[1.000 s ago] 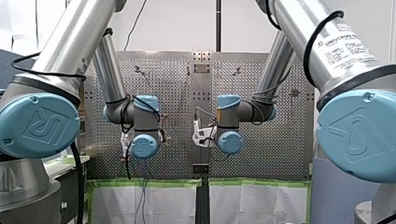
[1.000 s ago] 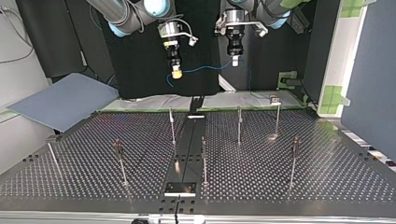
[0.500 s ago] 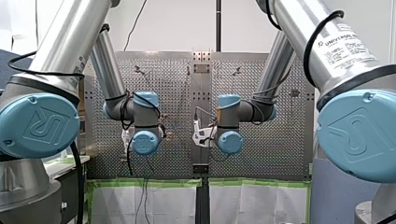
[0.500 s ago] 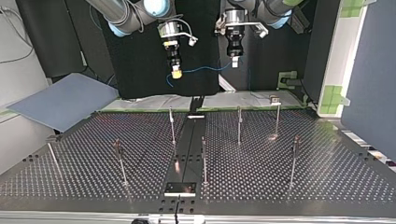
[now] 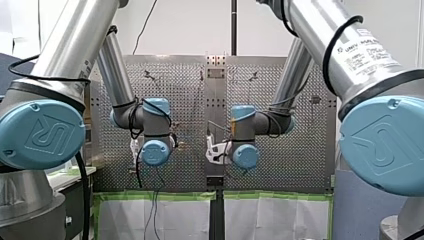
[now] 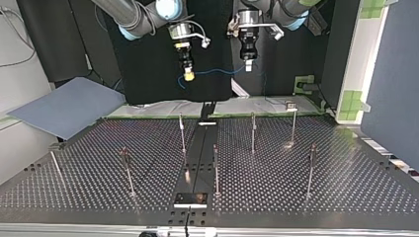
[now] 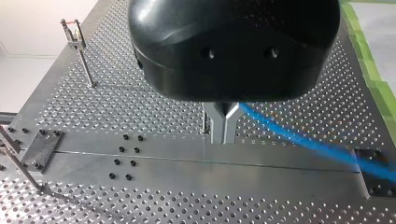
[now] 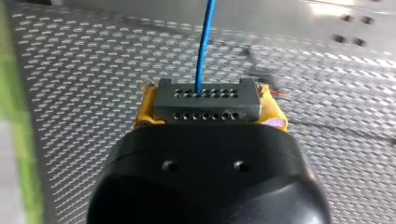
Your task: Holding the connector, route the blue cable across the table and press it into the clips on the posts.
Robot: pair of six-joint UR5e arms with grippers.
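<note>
Nearest us in the top view, the perforated metal tabletop (image 6: 346,187) lies open. Its thin metal posts (image 6: 216,168) stand well apart and none carries cable, so we judge all the routing is left to do. Farther back, at the upper middle, both claws hang well above the posts. Our right claw (image 6: 188,76) has its yellow pads (image 8: 144,109) closed on the grey multi-hole connector (image 8: 207,99). Our left claw (image 6: 248,65) is pinched on the thin blue cable (image 6: 217,72).

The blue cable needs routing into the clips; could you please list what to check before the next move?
1. Connector clamped in my right gripper: ok.
2. My left gripper shut on the blue cable: ok.
3. Cable hangs free between the grippers, above the table: ok.
4. Posts upright: ok.
5. Clips open toward the cable: cannot tell.
</note>
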